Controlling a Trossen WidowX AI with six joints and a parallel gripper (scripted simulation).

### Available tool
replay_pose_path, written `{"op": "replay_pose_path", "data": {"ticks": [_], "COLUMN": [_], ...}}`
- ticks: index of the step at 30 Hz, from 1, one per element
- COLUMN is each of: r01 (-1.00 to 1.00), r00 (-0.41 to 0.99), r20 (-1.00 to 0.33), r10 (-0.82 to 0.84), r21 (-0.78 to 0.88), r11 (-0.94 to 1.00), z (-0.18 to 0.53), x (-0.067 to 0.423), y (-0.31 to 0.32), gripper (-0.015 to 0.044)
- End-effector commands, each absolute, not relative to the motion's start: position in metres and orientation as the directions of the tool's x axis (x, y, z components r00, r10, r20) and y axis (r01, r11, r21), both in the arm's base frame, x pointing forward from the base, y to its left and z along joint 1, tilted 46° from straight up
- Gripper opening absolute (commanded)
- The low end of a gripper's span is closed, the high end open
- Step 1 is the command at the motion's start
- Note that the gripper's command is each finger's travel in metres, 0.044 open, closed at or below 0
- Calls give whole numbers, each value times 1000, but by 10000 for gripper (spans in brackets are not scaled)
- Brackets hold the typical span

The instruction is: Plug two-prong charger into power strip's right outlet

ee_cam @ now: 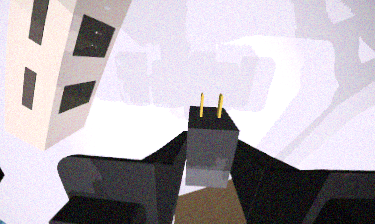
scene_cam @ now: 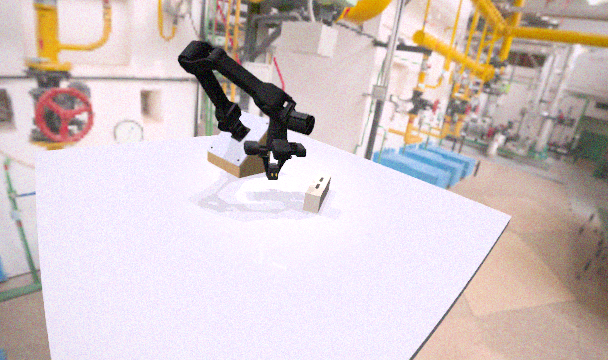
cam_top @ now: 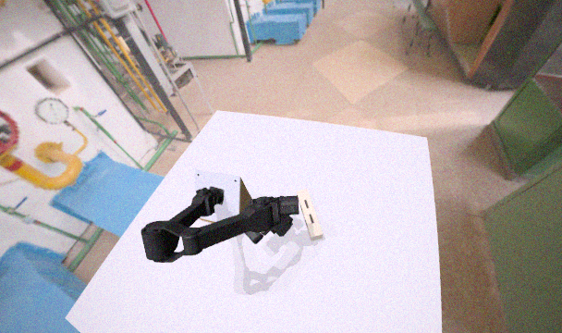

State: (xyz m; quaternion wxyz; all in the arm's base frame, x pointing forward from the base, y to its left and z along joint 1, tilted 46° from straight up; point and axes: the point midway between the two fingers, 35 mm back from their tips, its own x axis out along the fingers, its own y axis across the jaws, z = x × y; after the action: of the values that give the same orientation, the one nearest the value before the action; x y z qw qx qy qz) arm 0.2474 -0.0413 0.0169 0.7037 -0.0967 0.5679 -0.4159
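Observation:
My gripper [ee_cam: 205,137] [scene_cam: 273,169] is shut on the dark grey two-prong charger [ee_cam: 211,142] [scene_cam: 272,174] and holds it a little above the white table [cam_top: 355,194] [scene_cam: 184,260]. Its two brass prongs [ee_cam: 210,105] point away from the wrist camera. The cream power strip [cam_top: 310,214] [scene_cam: 316,193] [ee_cam: 48,85] lies on the table, with dark slots in its top face. In the wrist view it is up and to the left of the charger. In the exterior view it lies a short way to the right of the gripper and lower.
The arm's base stands on a white plate over a tan block [cam_top: 218,185] [scene_cam: 234,152] behind the gripper. The table's edges drop to the workshop floor on all sides.

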Motion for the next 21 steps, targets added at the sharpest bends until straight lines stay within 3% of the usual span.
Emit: {"op": "replay_pose_path", "data": {"ticks": [1,21], "r01": [479,243], "r00": [12,15], "r20": [-722,-711], "r10": [-692,-703], "r21": [-604,-680], "r11": [638,692], "z": [21,12], "x": [247,257], "y": [-38,-44], "gripper": [0,0]}}
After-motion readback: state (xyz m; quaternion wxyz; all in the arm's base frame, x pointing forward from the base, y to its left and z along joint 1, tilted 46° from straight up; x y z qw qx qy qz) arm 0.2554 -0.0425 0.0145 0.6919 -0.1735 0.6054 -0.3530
